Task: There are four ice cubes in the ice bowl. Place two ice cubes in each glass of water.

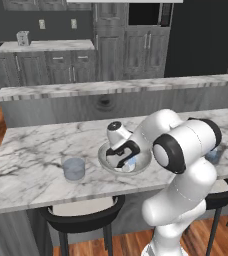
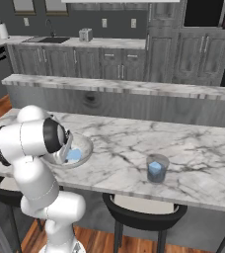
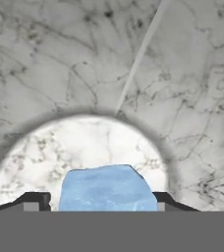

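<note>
Hand view: gripper [image 3: 104,203] is looking straight down into the ice bowl [image 3: 15,162], its two dark fingertips [image 3: 33,202] standing either side of an ice cube [image 3: 106,189].
Key relation: cube is lying directly between the tips, dead ahead of the hand, with its wider face running from tip to tip; no sideways shift looks needed, only a squeeze and a lift.
Gripper state: jaws are standing fairly wide with the tips close beside the cube's flanks; whether they are already pressing on it I cannot tell.
Left base view: hand [image 1: 121,152] is reaching down inside the ice bowl [image 1: 106,162], which is sitting near the middle of the counter [image 1: 31,150], towards its front edge.
Near glass: one glass of water [image 1: 74,168] is standing just beside the bowl along that front edge.
Far glass: second glass of water [image 2: 157,168] is standing well apart toward the counter's other end, already holding a blue cube [image 2: 156,168].
Judged step: picking a cube from the bowl.
</note>
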